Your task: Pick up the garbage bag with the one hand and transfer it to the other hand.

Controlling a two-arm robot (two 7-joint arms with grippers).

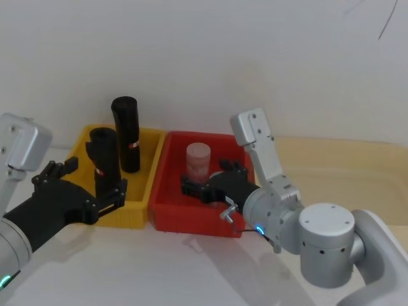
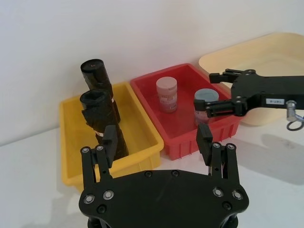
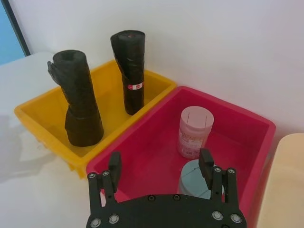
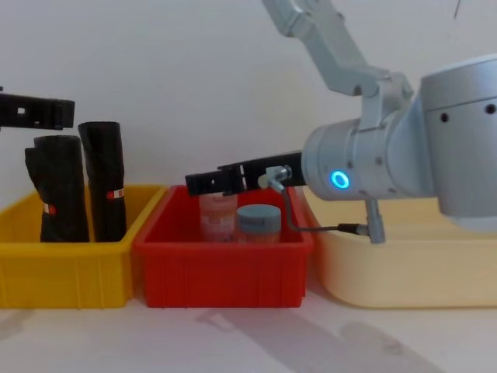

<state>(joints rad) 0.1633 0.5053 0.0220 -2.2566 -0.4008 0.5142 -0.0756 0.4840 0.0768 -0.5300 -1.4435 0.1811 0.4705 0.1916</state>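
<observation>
The garbage bag point(image 1: 105, 156), a short thick black roll with a small red label, stands upright in the yellow bin point(image 1: 148, 167). It is the nearer of two rolls there and also appears in the wrist and chest views point(image 2: 100, 116) point(image 3: 78, 102) point(image 4: 58, 186). My left gripper point(image 1: 89, 185) point(image 2: 158, 140) hovers open at the bin's near side with nothing between its fingers. One fingertip point(image 2: 110, 138) lines up with the roll's base. In the chest view the left gripper point(image 4: 35, 113) sits higher than the roll tops. My right gripper point(image 1: 207, 178) point(image 3: 160, 166) point(image 4: 196, 183) point(image 2: 207, 91) is open and empty over the red bin point(image 1: 167, 207).
A taller, slimmer black roll point(image 1: 125, 131) stands just behind the garbage bag in the yellow bin. The red bin holds a pale pink jar point(image 1: 197, 160) and a grey-capped jar point(image 4: 258, 221). A cream tray point(image 4: 404, 264) lies to the right.
</observation>
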